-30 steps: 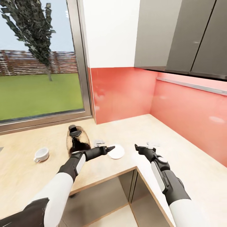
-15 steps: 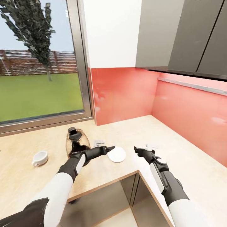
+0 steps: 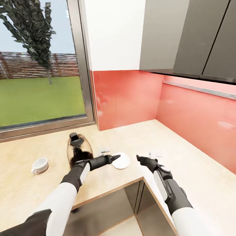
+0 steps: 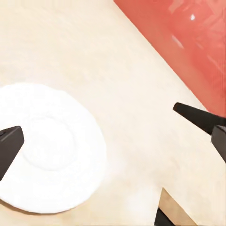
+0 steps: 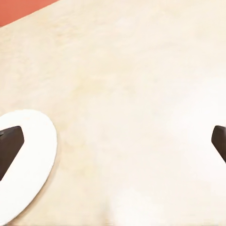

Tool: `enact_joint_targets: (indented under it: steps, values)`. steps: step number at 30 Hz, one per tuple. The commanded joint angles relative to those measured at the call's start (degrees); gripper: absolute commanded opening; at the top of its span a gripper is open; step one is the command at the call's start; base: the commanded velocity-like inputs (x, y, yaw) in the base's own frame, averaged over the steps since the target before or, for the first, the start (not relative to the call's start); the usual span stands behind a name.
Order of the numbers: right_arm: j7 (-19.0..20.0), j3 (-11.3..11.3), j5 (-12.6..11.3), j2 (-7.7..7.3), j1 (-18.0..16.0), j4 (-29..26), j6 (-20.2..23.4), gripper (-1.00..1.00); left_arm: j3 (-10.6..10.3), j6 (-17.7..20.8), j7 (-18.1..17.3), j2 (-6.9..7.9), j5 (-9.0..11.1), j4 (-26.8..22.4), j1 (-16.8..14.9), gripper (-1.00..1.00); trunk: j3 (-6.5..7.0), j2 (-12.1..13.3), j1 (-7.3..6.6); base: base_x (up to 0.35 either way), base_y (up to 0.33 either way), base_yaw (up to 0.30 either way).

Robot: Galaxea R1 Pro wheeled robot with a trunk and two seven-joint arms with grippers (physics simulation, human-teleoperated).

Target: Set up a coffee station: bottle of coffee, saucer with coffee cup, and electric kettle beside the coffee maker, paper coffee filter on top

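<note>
Two robot arms reach over the corner of a light wood-look kitchen countertop (image 3: 183, 154) backed by a red splashback (image 3: 131, 95), with a large window (image 3: 39, 65) looking out on a lawn and a tree.

The left gripper (image 3: 115, 157) hangs at the near edge of a white saucer (image 3: 121, 160), which lies flat on the counter close to its front edge. In the left wrist view the saucer (image 4: 52, 150) sits under one dark fingertip while the other fingertip (image 4: 195, 117) stands well apart over bare counter, so the tool is spread wide and pinches nothing.

The right gripper (image 3: 141, 160) hovers just beside the saucer on its other side. The right wrist view shows its two fingertips (image 5: 9, 146) at opposite edges of the frame, also spread, with the saucer's rim (image 5: 37, 155) under one of them and plain counter between.

Behind the left forearm stands the glass coffee maker (image 3: 78, 149), upright, dark in its lower half, with a black handle on top. The white coffee cup (image 3: 40, 165) rests on the counter further to the left, well apart from the saucer. Small pale items lie on the counter behind the saucer and beyond the right gripper, too blurred to identify. Grey wall cabinets (image 3: 196, 36) hang above.
</note>
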Motion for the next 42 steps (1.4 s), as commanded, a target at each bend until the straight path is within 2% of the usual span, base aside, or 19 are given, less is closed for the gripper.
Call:
enact_joint_targets:
  steps: [1, 6, 10, 26, 27, 29, 31, 34, 35, 36, 40, 42]
  values:
    - [0.3, -0.4, -0.6, 0.34, 0.0, -0.2, 0.6, 1.00, 0.6, 0.9, 0.0, -0.41, 0.2, 0.0, 0.3, 1.00, -0.13, -0.1, 0.04, 0.000, 0.000, 0.000]
    - [0.2, -1.9, -2.2, 1.95, 0.0, -0.5, -0.3, 1.00, 0.3, -0.5, -0.9, -0.48, 1.7, 0.0, 1.9, 1.00, -0.13, -0.1, 0.04, 0.000, 0.000, 0.000]
    - [0.2, -2.9, -3.5, 3.21, 0.0, -0.5, -0.6, 1.00, 0.1, -1.5, -0.1, -0.48, 3.0, -0.1, 2.1, 1.00, -0.11, -0.1, 0.04, 0.000, 0.000, -0.062]
    - [0.2, -3.0, -8.8, 3.09, 0.0, -0.4, -0.6, 1.00, 0.0, -1.7, 4.8, -0.48, 8.3, -0.9, -0.5, 1.00, 0.19, -0.1, 0.04, 0.000, 0.000, -0.228]
    - [0.2, -3.0, -16.8, 3.13, 0.0, -0.3, -0.6, 1.00, -0.1, -1.8, 17.9, -0.48, 15.9, -0.9, -1.0, 1.00, 0.19, -0.1, 0.04, 0.000, 0.000, -0.017]
    - [0.2, -3.0, -16.9, 3.15, 0.1, 0.5, -0.6, 1.00, -0.1, -1.8, 19.6, -0.48, 16.0, -1.0, -2.2, 1.00, 0.19, -0.1, 0.04, 0.000, 0.000, -0.008]
    - [0.2, -2.9, -17.0, 3.19, 0.0, 2.1, -0.4, 1.00, -0.1, -1.7, 22.9, -0.48, 16.1, -1.0, -3.4, 1.00, 0.19, -0.1, 0.04, 0.000, 0.000, -0.002]
    - [0.4, -2.7, -17.2, 3.34, 0.0, 2.4, 4.4, 1.00, 0.0, -1.7, 26.9, -0.48, 16.1, -1.0, -3.9, 1.00, 0.19, -0.1, 0.04, 0.000, 0.000, 0.000]
    - [1.6, -2.6, -17.3, 3.49, 0.0, 2.4, 9.9, 1.00, -0.1, -1.6, 28.9, -0.48, 16.1, -1.0, -4.0, 1.00, 0.19, -0.1, 0.04, 0.000, 0.000, 0.000]
    - [3.0, -2.6, -17.3, 3.53, 0.0, 2.3, 12.2, 1.00, -0.1, -1.6, 29.7, -0.48, 16.1, -1.0, -4.1, 1.00, 0.19, -0.1, 0.04, 0.000, 0.000, 0.000]
    - [9.0, -2.8, -17.3, 3.55, 0.0, 2.4, 16.0, 1.00, -0.1, -1.5, 31.4, -0.48, 16.1, -1.0, -4.3, 1.00, 0.19, -0.1, 0.04, 0.000, 0.000, 0.000]
    - [10.5, -2.8, -17.3, 3.53, 0.0, 2.4, 16.5, 1.00, -0.1, -1.5, 32.3, -0.48, 16.0, -0.9, -4.4, 1.00, 0.19, -0.1, 0.04, 0.000, 0.000, 0.000]
